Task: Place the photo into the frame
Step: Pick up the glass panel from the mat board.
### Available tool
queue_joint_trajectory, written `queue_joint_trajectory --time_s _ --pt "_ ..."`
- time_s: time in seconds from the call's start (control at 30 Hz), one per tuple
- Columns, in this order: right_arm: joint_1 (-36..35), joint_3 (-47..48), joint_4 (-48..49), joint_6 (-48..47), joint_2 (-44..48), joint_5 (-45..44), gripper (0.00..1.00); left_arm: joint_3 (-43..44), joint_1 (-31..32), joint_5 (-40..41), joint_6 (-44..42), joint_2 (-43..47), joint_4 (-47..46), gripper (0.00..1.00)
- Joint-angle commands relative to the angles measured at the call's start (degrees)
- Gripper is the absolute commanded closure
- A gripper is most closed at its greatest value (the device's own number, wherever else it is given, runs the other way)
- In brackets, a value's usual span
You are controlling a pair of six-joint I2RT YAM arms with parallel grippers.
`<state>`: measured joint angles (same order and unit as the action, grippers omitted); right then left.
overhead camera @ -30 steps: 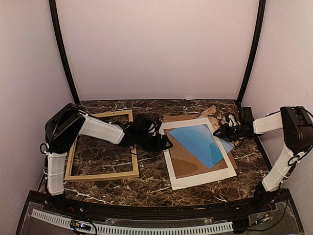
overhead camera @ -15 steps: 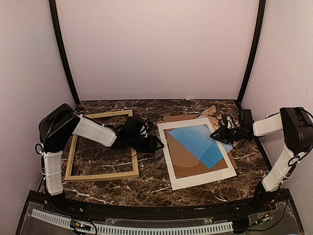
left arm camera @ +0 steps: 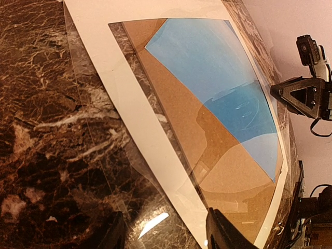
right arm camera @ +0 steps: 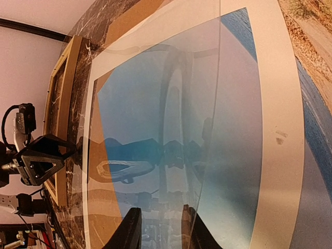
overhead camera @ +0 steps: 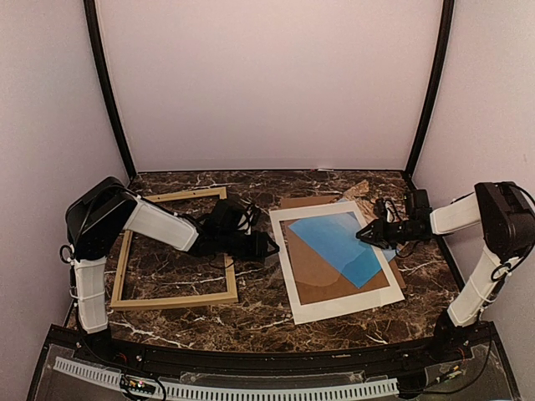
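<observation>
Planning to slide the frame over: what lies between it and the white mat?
Top view: the left gripper, above dark marble table. The left wrist view also shows a clear sheet overhanging the mat there.

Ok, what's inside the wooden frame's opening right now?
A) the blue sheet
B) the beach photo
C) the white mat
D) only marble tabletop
D: the frame shows only marble through its opening, while the photo lies over by the white mat.
</observation>
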<state>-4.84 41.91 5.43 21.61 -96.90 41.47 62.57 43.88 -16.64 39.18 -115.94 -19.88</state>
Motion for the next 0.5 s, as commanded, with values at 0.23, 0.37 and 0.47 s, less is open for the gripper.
queue_joint_trajectory --time_s 0.23,0.37,0.47 --pt "-2.3 -2.7 6.3 3.0 -0.9 6.2 0.78 -1.1 -0.1 0.4 -0.1 2.4 0.1 0.46" --pt "-2.4 -1.4 4.0 2.7 0.5 5.5 0.87 -1.3 0.0 0.5 -0.5 3.0 0.2 0.46" --pt "-2.3 0.7 0.3 2.0 2.9 4.3 0.98 -1.8 -0.1 2.0 -1.6 5.1 1.5 0.45"
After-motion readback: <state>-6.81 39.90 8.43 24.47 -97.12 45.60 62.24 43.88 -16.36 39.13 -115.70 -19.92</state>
